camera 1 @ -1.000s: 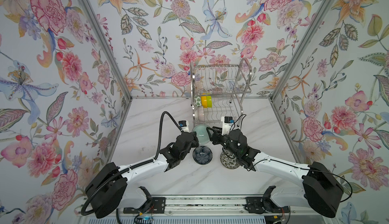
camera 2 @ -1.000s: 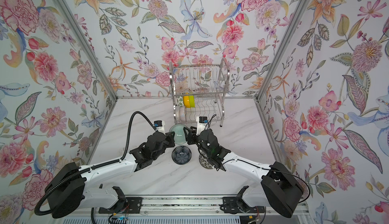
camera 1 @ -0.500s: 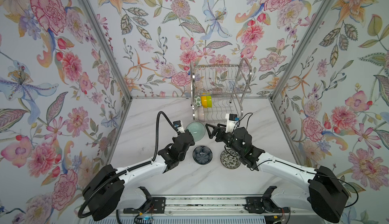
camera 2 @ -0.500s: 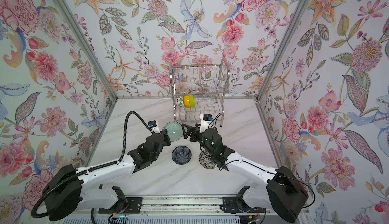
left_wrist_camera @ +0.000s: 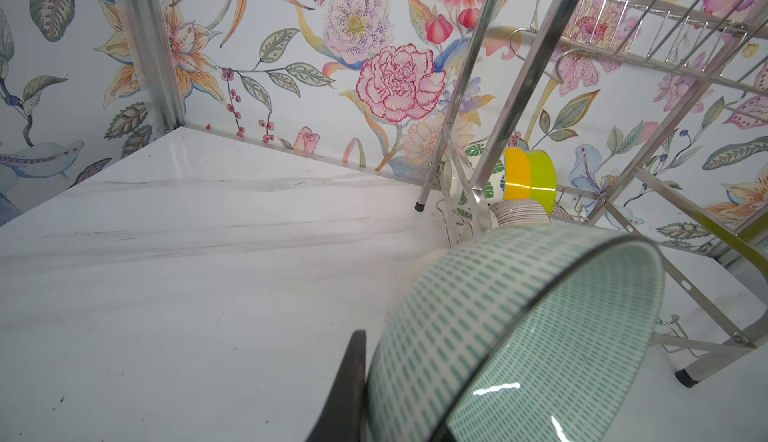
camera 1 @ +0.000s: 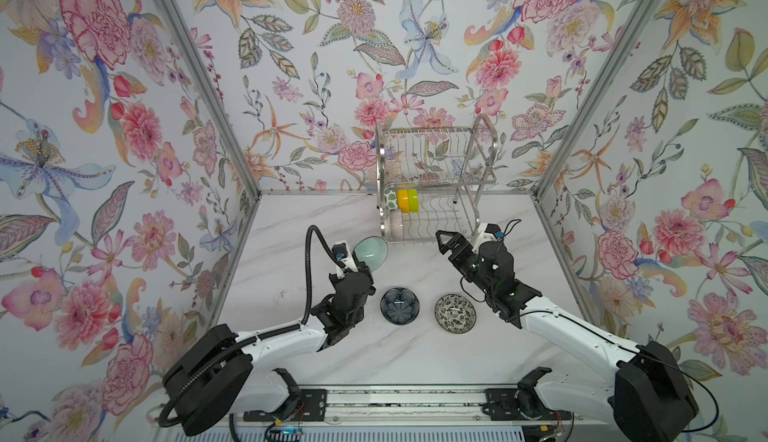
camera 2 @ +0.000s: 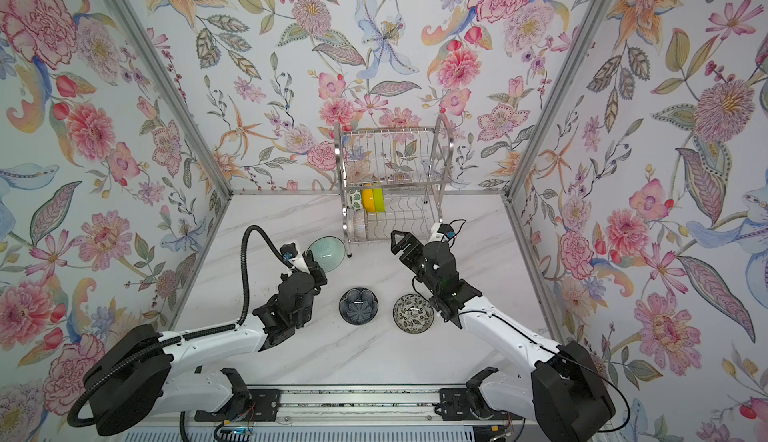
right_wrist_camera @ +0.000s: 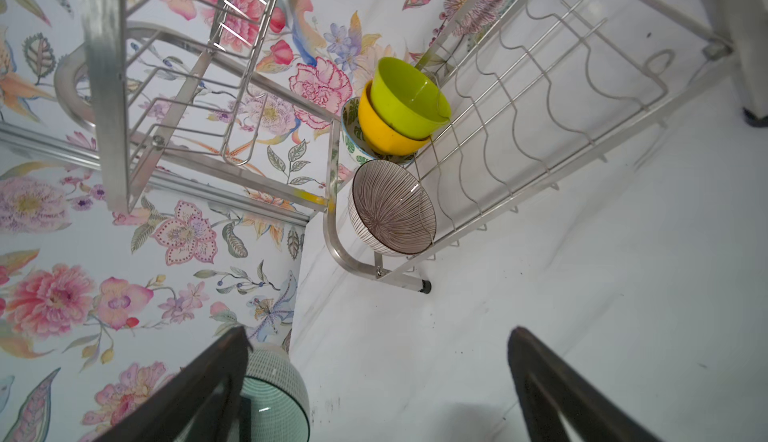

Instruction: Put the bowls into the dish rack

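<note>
Beside the rack (camera 1: 379, 161), pale bowl (camera 1: 371, 253), seemingly gripped.

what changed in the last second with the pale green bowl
The right gripper opened, let go of the pale green bowl and drew back to the right. The left gripper, shut on its rim, carried it left, toward the front corner of the dish rack. The dark blue bowl, the black-white floral bowl and the bowls in the rack stayed put.

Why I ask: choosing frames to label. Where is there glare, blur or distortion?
Left wrist view: white glare streaks inside the pale green bowl; right wrist view: the dish rack blurs at its near upright; both top views: evenly lit and sharp.
</note>
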Available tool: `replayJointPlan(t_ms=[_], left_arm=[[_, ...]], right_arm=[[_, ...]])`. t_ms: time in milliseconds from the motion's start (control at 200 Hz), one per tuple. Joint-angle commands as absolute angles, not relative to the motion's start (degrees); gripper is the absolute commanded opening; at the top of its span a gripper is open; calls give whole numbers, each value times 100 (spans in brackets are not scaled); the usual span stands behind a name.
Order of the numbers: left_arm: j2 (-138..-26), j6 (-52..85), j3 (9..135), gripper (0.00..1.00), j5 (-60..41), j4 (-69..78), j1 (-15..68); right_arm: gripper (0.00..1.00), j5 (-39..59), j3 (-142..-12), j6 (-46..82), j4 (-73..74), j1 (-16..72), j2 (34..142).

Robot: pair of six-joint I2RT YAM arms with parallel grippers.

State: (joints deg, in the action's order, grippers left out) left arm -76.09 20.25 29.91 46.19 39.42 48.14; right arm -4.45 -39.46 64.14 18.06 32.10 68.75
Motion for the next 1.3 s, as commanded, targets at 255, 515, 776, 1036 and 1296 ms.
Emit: replayJointPlan(t_ms=[255, 515, 776, 1036, 1296], left_arm=[[-9386, -581, 3327, 0, 5406, 8154, 5553], [-9872, -778, 3649, 0, 5272, 8255, 5605], [-10069, -866, 3706, 0, 5137, 8275, 5611], [-10238, -1186, 3765, 0, 5044, 8440, 5667], [-10388, -1458, 3830, 0, 5040, 8629, 5747]], right_arm=[[99, 91, -4062, 9327, 2552, 3252, 6764], [97, 220, -3976, 10275, 3120, 3499, 7072], [87, 209, -4088, 10672, 3629, 3845, 7556], [77, 145, -4217, 10801, 4031, 4025, 7996], [67, 103, -4622, 10896, 4206, 4058, 8319]])
